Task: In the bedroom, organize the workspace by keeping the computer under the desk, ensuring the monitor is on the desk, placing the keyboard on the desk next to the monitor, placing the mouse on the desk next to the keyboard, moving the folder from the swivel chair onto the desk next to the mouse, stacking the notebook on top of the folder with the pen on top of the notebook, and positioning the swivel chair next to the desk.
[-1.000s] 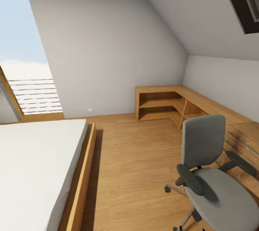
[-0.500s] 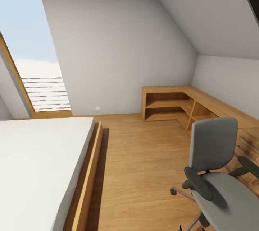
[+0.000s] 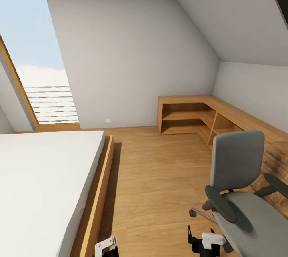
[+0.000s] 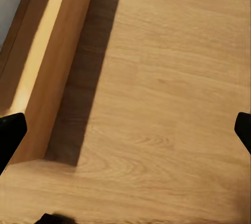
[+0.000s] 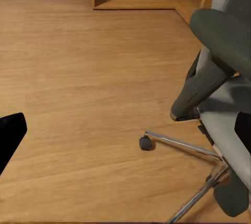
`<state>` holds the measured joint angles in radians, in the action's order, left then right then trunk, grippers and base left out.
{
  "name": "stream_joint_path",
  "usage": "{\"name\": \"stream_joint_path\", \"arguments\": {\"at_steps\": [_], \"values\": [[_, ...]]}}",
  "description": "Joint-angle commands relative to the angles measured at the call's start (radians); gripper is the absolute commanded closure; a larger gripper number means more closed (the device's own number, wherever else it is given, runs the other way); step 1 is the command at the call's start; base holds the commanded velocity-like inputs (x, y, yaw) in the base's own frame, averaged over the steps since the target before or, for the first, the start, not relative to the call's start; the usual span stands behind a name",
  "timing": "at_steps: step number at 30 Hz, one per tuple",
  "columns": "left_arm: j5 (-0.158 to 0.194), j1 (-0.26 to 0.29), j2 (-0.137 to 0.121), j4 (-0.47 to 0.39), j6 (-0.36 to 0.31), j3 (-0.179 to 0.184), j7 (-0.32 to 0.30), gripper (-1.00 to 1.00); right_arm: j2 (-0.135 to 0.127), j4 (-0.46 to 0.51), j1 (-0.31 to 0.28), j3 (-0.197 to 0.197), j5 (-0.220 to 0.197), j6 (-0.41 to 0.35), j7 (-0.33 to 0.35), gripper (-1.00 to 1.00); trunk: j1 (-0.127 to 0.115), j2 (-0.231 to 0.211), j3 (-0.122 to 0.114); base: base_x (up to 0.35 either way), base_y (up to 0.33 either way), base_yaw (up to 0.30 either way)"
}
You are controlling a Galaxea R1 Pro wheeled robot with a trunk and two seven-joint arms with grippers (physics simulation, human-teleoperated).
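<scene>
While both jaws gape, swivel chair [image 3: 240, 193] sits beside right end effector [image 3: 206, 243].

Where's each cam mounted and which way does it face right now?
Head: high on the robot, facing forward and down at bed, swivel chair and corner shelf; both claws poke in at the bottom edge.
Left wrist: near the left claw, facing down at floor and bed frame; dark fingertips at the sides.
Right wrist: near the right claw, looking low across the floor at the chair's base.
Shared: head and right wrist both see chair and shelf.
</scene>
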<state>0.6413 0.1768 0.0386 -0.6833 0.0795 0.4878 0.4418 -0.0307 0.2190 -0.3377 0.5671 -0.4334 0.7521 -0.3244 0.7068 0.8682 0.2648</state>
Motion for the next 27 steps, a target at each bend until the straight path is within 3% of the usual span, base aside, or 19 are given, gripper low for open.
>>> {"name": "stream_joint_path", "arguments": {"at_steps": [1,6,9,19,27], "values": [[0.008,0.002,-0.001,0.024,0.016,0.008,0.006,-1.0,0.0,-0.007,-0.002,0.009,-0.002,-0.002,-0.008,-1.0,0.0,0.001,0.001,0.0,0.0,0.0],[0.005,0.003,0.001,0.105,0.149,0.012,0.006,-1.0,0.0,-0.053,-0.004,0.012,-0.001,-0.004,-0.005,-1.0,0.0,0.001,0.001,0.114,0.0,0.0],[0.006,0.003,0.001,0.117,0.183,0.012,0.006,-1.0,-0.001,-0.06,-0.004,0.012,-0.001,-0.003,-0.005,-1.0,0.0,0.001,0.001,0.288,0.0,0.0],[0.007,0.003,0.001,0.129,0.196,0.013,0.006,-1.0,0.011,-0.064,-0.004,0.012,-0.004,-0.004,-0.005,-1.0,0.0,0.001,0.001,0.324,0.0,0.07],[0.005,0.003,0.003,0.13,0.201,0.015,0.006,-1.0,0.014,-0.065,-0.004,0.011,-0.003,-0.004,-0.005,-1.0,0.0,0.001,0.001,0.096,-0.09,0.157]]}}
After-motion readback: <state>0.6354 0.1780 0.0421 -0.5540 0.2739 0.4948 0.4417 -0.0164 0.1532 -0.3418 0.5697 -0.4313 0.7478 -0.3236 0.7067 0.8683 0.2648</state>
